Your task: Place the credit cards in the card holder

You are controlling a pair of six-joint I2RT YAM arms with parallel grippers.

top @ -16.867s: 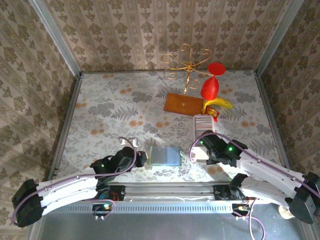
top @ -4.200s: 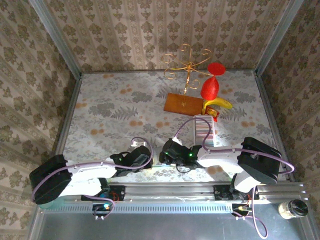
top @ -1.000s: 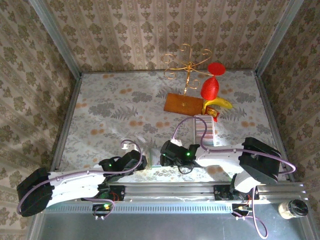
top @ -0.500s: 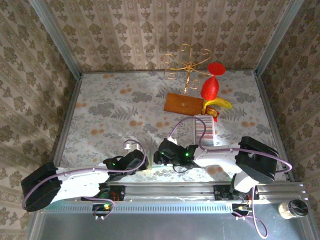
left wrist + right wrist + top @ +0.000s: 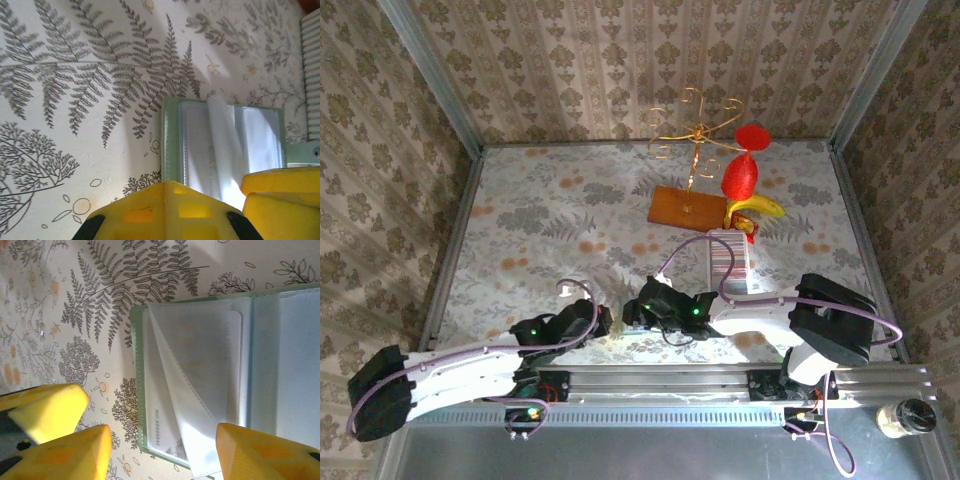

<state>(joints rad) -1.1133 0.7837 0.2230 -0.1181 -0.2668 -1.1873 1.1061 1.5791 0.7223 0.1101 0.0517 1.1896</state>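
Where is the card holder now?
Top view: the card holder lies open near the front edge, where the left end effector and the right end effector meet.

Right gripper (image 5: 634, 318): moved from the lower right of the top view, beside the white ribbed tray (image 5: 730, 262), to lower centre. It now sits over the open card holder (image 5: 225, 145), which was in plain sight at first and is now largely covered. In the last second it edged slightly left.

Left gripper (image 5: 602, 320): jaws have closed within the last second, and the arm's elbow has dropped back into the lower left corner.
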